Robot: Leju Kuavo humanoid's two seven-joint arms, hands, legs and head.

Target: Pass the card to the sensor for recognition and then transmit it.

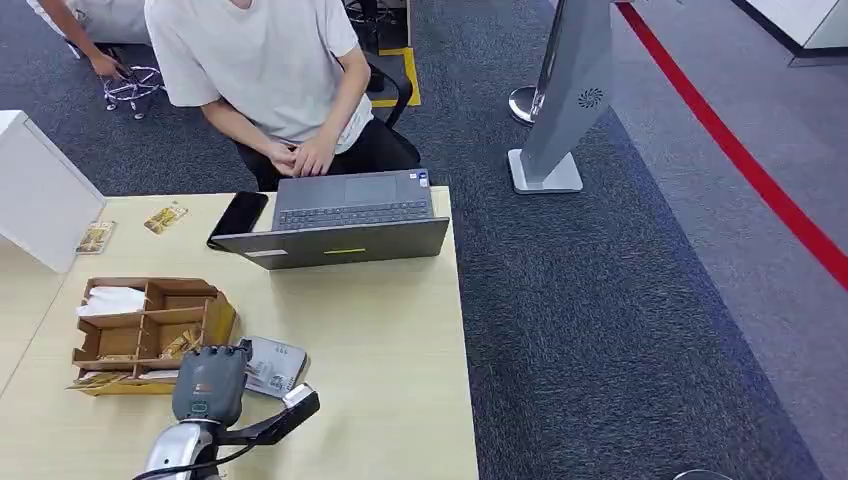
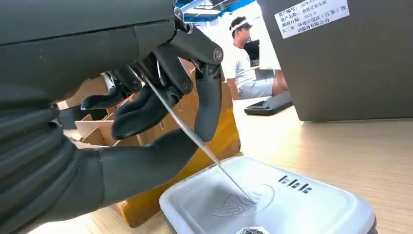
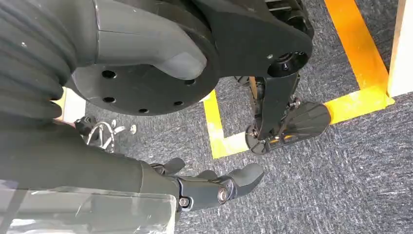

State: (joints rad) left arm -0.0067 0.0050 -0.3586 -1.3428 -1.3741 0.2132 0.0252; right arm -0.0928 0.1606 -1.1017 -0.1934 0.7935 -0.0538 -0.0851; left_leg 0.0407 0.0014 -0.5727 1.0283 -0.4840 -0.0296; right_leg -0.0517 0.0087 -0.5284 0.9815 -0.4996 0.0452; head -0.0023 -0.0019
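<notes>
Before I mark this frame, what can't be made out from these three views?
- Card face: the left wrist view shows it edge-on, pinched by the left hand, its lower edge on the white sensor.
- Card in the head view: hidden under the left hand.
- Sensor markings: too small from the head.
- Organizer contents: too small to read.
- Right hand: whether it holds anything is unclear.

An office or reception area. A person [image 1: 270, 70] sits typing at a grey laptop [image 1: 345, 220] on a pale wooden surface [image 1: 400, 340], with a black phone [image 1: 238, 216] beside it. Grey carpet [image 1: 600, 330] covers the floor, marked with red tape [image 1: 760, 180] and yellow tape [image 3: 360, 58]. A slanted grey kiosk stand [image 1: 570, 90] stands on the carpet.
</notes>
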